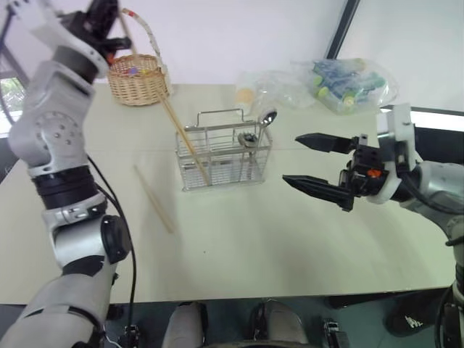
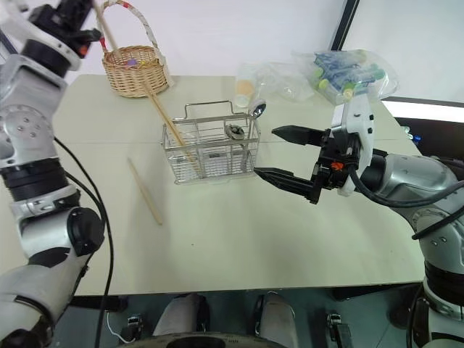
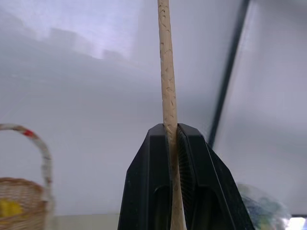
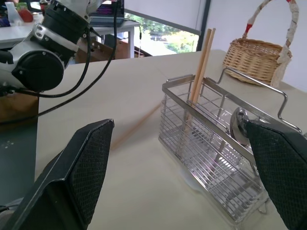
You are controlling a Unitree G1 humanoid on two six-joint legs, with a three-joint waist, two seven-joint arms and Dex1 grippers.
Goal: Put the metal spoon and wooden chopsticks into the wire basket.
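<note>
Aloft, the left gripper (image 3: 173,143) pinches a wooden chopstick (image 1: 177,130) – held clear of the wire basket (image 1: 225,156) – right gripper (image 1: 319,163) agape.

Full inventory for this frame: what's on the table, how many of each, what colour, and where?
wire basket: one, silver, middle of the table.
metal spoons: two, silver, standing in the wire basket's right end, bowls up.
wooden chopsticks: pale tan; two lean in the basket's left end, one lies on the table to the basket's front-left, and one is clamped in the left pincer. The clamped one is not one of the leaning two.
wicker basket: one, tan, far left corner.
plastic bags: clear, with colourful contents, far right.
table: one, pale beige.
left pincer: black, raised, shut on a chopstick.
right pincer: black, open, right of the wire basket.
</note>
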